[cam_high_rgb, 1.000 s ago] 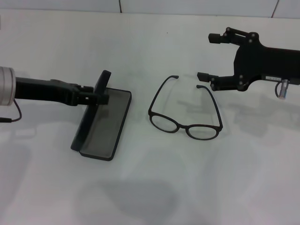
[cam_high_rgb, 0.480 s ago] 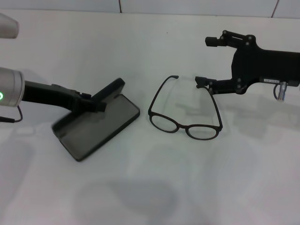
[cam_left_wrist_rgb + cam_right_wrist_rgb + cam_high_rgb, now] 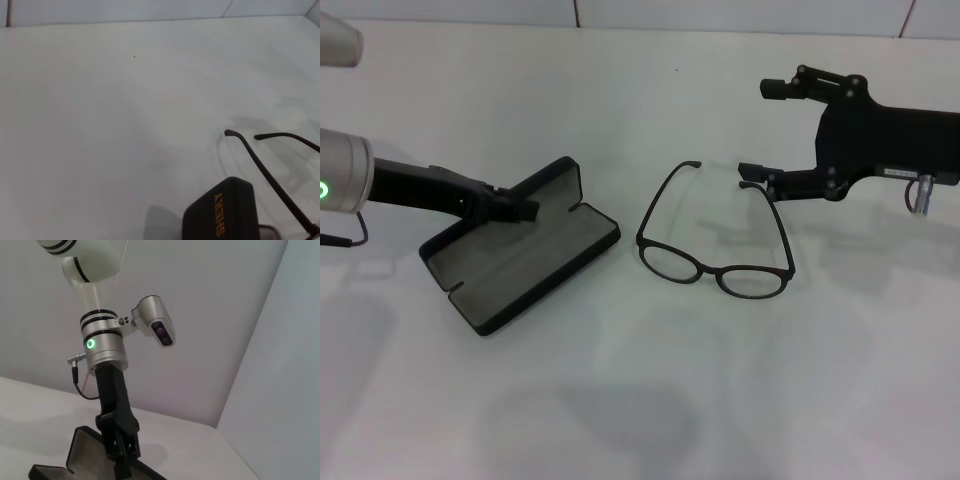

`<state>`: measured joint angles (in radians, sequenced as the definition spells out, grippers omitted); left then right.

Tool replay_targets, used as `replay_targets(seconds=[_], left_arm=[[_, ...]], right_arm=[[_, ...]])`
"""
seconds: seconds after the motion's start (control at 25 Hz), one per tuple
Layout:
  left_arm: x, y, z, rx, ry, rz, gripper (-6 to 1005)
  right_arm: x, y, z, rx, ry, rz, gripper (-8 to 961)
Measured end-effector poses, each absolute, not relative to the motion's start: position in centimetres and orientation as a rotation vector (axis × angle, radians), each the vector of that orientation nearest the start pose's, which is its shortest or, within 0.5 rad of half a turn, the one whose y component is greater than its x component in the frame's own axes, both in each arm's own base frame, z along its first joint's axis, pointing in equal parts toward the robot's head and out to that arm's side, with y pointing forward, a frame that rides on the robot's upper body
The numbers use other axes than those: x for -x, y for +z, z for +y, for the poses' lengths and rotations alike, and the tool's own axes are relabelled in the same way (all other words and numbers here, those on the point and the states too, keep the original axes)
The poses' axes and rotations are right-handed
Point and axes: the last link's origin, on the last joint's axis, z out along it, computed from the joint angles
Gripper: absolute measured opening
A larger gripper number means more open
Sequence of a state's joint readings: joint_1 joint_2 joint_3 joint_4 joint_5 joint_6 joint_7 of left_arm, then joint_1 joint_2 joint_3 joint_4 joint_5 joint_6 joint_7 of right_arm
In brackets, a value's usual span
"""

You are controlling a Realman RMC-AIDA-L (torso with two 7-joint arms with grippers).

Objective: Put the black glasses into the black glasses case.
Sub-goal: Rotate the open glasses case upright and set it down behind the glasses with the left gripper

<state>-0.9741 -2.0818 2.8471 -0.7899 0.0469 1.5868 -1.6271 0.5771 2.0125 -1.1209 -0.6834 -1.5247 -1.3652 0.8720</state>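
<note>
In the left wrist view, the black glasses (image 3: 270,165) run off frame.

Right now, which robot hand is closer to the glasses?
The right. The right gripper sits open just behind the black glasses, its lower finger by a temple tip. The left gripper is off at the open black glasses case.

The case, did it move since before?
Yes. The case has swung flat open, its lid dropping toward the robot's left, and its near end turned away from the glasses, which stayed put. The left gripper is at the lid.
</note>
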Motion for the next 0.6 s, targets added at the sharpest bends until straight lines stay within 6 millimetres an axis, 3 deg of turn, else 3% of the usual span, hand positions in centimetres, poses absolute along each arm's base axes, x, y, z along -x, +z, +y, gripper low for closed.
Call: replay_targets(seconds=[0.2,0.28,0.6], left_arm=[[28.1,3.2,37.5,2.569,-0.128,-1.083,481],[28.3,3.1,37.8,2.554,-0.126,-1.066,315],[27.2,3.7,39.5,2.519,-0.270,-0.861,210]], right_arm=[[-20.1,0.1,37.2,2.601,0.679,-0.277,870],[-20.1,0.1,37.1,2.602,0.680,-0.277,870],[-20.4,0.2,36.1,2.624,0.699,-0.296,869]])
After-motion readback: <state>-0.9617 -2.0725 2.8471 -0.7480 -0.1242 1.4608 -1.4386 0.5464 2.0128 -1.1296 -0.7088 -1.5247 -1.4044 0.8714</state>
